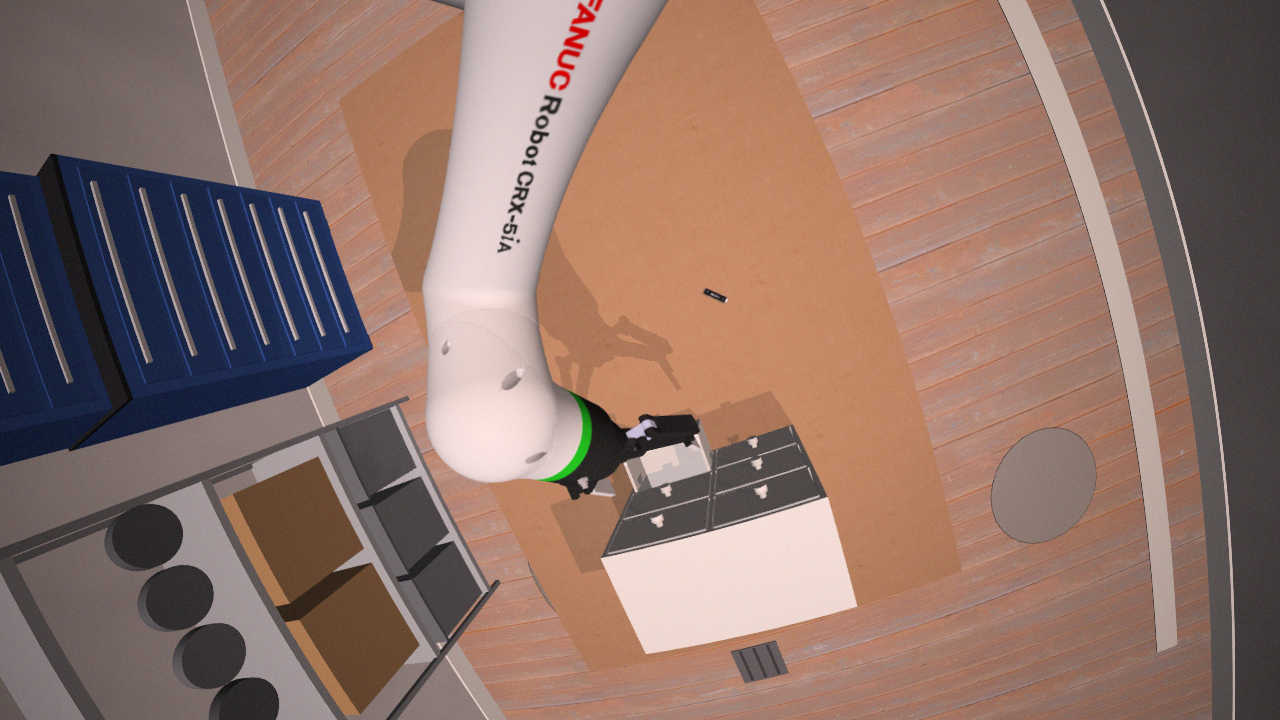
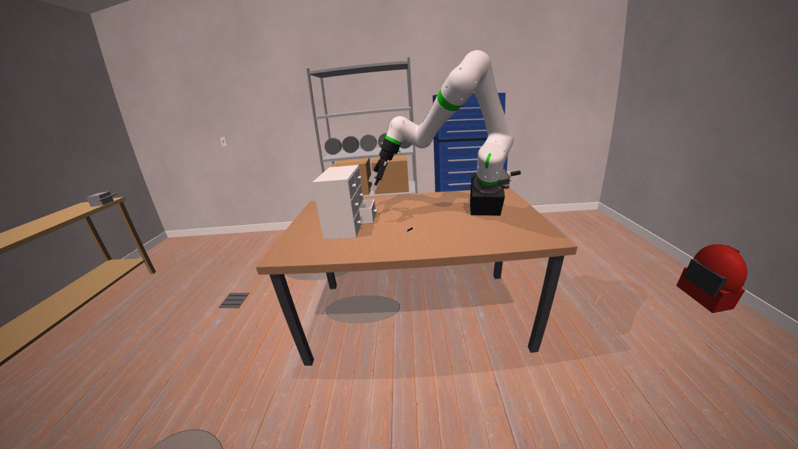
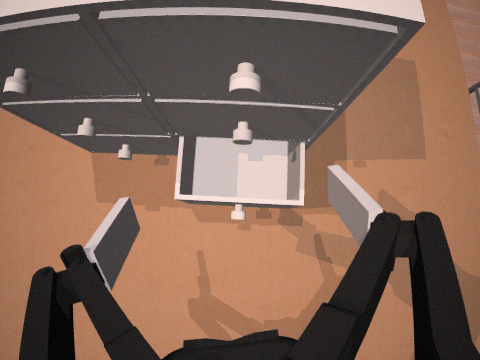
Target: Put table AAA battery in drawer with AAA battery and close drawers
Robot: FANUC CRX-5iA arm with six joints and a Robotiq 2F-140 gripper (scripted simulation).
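Battery (image 1: 715, 294) first: the AAA cell lies on its side on the counter (image 2: 457, 246), out in the open and well apart from the chest (image 1: 742, 573), showing in the exterior view as a small dark sliver (image 2: 409, 229) in front of the chest's drawer face. The chest is a white box with dark drawer fronts in two columns, each front carrying a pale round knob, and it stands upright near one end of the counter. One bottom drawer (image 3: 238, 170) is pulled part way out (its pale floor shows no contents from the wrist view, though the part under the chest is hidden), while the other drawers sit flush. The gripper (image 3: 234, 223) hangs above and in front of that open drawer, its jaws spread wide with nothing between them, one grey pad to either side of the drawer as the wrist camera sees it. From above, the gripper (image 1: 657, 438) sits right at the corner of the open drawer (image 1: 666, 461). The white arm (image 2: 474, 106) reaches over from its black base (image 2: 486, 203) at the far side of the counter. Behind it stand a blue cabinet (image 2: 462, 150) and a grey shelf rack (image 2: 356, 69).
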